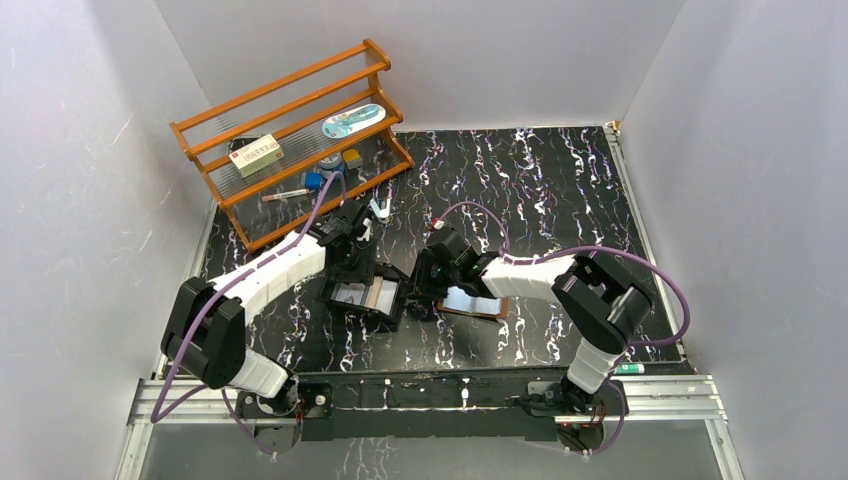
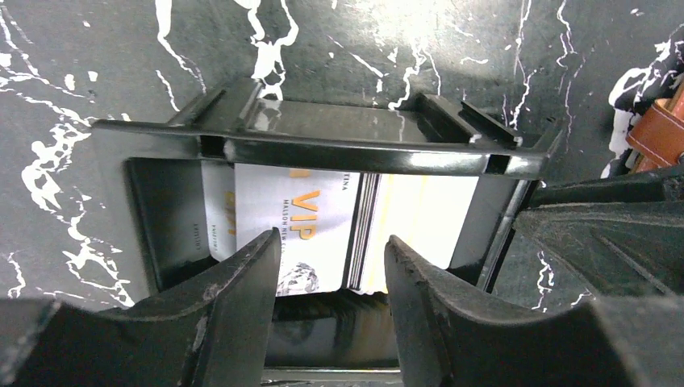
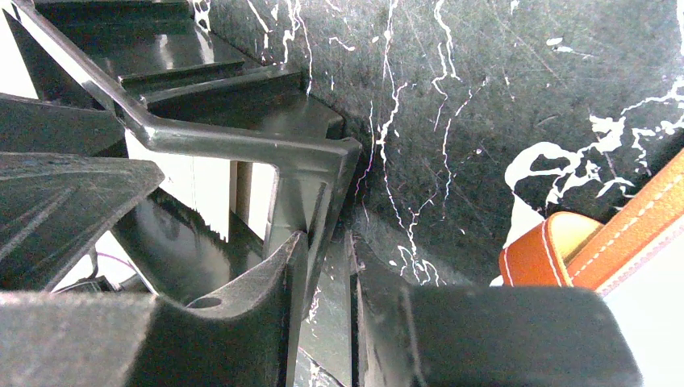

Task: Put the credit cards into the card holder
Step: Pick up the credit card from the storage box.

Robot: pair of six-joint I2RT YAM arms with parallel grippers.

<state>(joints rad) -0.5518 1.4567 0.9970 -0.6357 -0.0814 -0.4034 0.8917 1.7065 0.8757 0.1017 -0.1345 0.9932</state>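
In the left wrist view the left gripper (image 2: 332,242) is seen at the bottom centre with its two fingers (image 2: 242,290) held apart, and nothing is clamped between them. Through the gap the credit cards (image 2: 306,218) are seen lying inside the black tray (image 2: 323,149): a white card printed with gold VIP lettering at the left, the dark edge of a stack beside it, and a pale yellowish card at the right. Whether the fingertips touch the cards cannot be told. In the right wrist view the right gripper (image 3: 325,250) is shown at the lower centre, part open at the thin side wall of the tray near its corner. The card holder (image 3: 565,250) is seen at the right edge of that frame as a tan leather fold with pale stitching, lying apart from the tray on the marbled table (image 1: 540,190). From above, the holder is found open just right of centre, beside the right gripper, with the tray left of it under the left gripper. A wooden rack (image 1: 290,120) is set in the upper left of the frame
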